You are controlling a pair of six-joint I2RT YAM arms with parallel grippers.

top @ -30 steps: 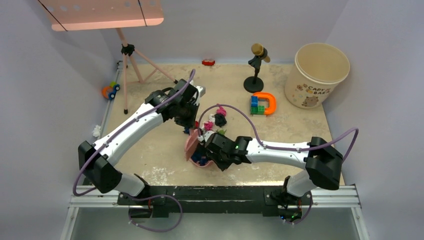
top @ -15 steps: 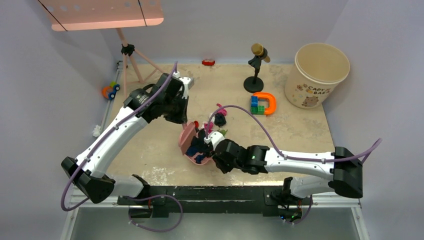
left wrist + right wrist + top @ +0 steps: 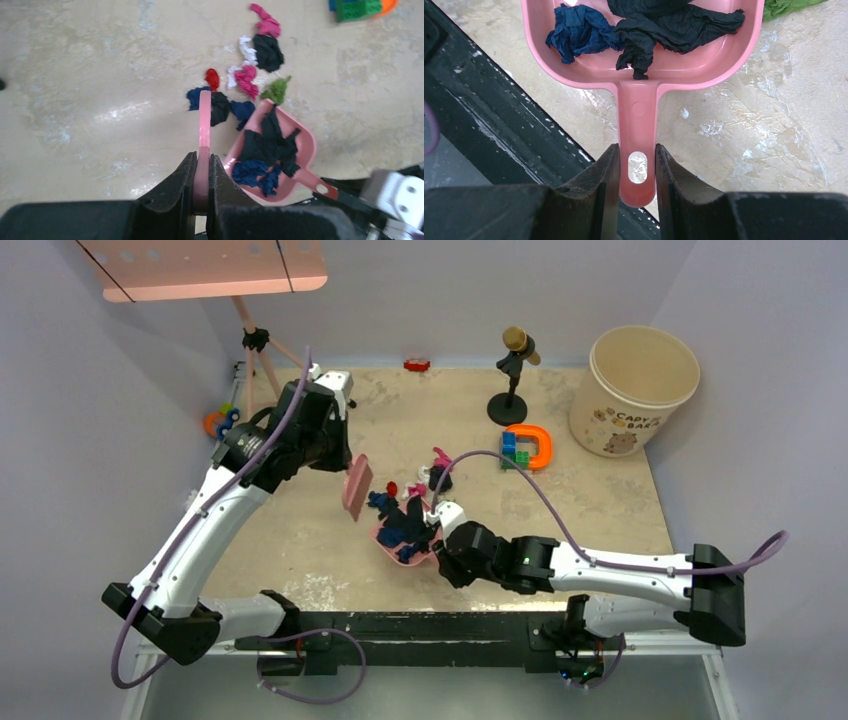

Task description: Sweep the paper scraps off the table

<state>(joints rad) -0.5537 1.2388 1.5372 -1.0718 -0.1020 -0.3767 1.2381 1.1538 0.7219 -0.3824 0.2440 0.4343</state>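
Note:
My left gripper is shut on a pink brush, held edge-on just left of the scraps; in the top view the brush hangs left of the pile. My right gripper is shut on the handle of a pink dustpan, which is held low over the table near the front. Navy and black paper scraps lie in the pan. Loose scraps lie beyond its mouth: red, magenta, green, navy, black, magenta.
A cream bucket stands at the back right, a microphone stand left of it. A blue-green block stack sits by an orange U-shaped piece. A red toy car is at the back edge, a pink tripod back left.
My left arm has drawn the brush up and left, away from the dustpan's mouth. The right arm has risen a little near the front edge, still holding the dustpan with scraps in it.

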